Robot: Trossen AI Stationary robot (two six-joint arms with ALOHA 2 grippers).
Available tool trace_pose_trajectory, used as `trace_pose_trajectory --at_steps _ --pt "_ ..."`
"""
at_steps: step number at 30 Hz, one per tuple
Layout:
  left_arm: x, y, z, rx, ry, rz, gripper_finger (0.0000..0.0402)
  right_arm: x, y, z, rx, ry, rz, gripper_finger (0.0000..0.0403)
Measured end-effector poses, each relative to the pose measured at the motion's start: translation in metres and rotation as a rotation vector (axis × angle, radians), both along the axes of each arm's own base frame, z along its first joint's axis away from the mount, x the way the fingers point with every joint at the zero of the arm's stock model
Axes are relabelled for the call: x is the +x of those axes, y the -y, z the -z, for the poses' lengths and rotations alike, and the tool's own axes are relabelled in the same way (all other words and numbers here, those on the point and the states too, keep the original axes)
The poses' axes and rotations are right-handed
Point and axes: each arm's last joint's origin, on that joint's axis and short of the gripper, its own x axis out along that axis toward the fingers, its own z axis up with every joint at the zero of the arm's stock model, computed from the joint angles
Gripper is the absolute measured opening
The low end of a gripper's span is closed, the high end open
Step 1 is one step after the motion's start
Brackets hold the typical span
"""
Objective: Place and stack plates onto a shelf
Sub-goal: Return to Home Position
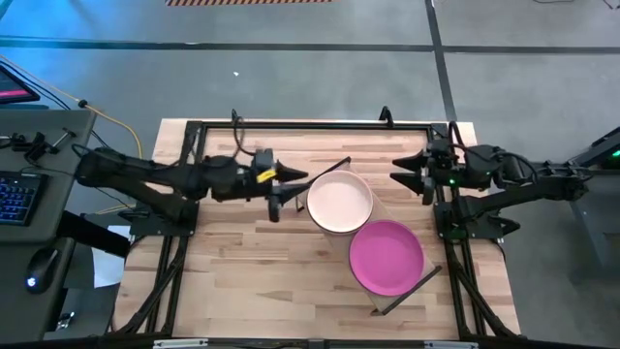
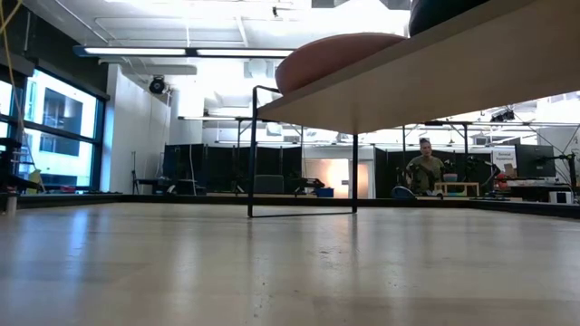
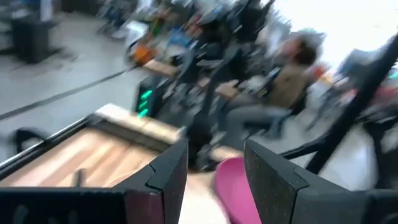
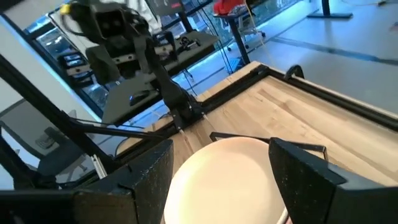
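I find the long light wood shelf with thin dark end frames (image 2: 435,77) standing slantwise on the pale wood table (image 1: 242,271). Two round matte plates show on it, rims close together: the light pink plate (image 1: 339,202) at the far end and the magenta plate (image 1: 386,256) at the near end. I cannot tell what lies beneath them. The left gripper (image 1: 294,178) hangs just beside the light pink plate, fingers apart, empty. The right gripper (image 1: 400,176) hovers opposite, near the table's right side, fingers likewise apart, holding nothing.
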Motion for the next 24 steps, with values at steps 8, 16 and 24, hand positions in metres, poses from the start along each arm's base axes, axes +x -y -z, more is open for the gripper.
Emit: trace_pose_trajectory --at_steps 8,16,24 --pt "-0.024 -0.007 0.021 -0.069 0.274 0.111 0.0147 0.002 -0.006 -0.008 -0.068 0.07 -0.102 0.0245" --pt "-0.029 -0.008 0.025 -0.063 0.267 0.111 0.0147 0.002 -0.012 -0.008 -0.11 0.065 -0.146 0.0245" --pt "-0.029 -0.014 0.027 -0.051 0.252 0.073 0.0147 0.001 -0.012 -0.006 -0.179 0.035 -0.159 0.0245"
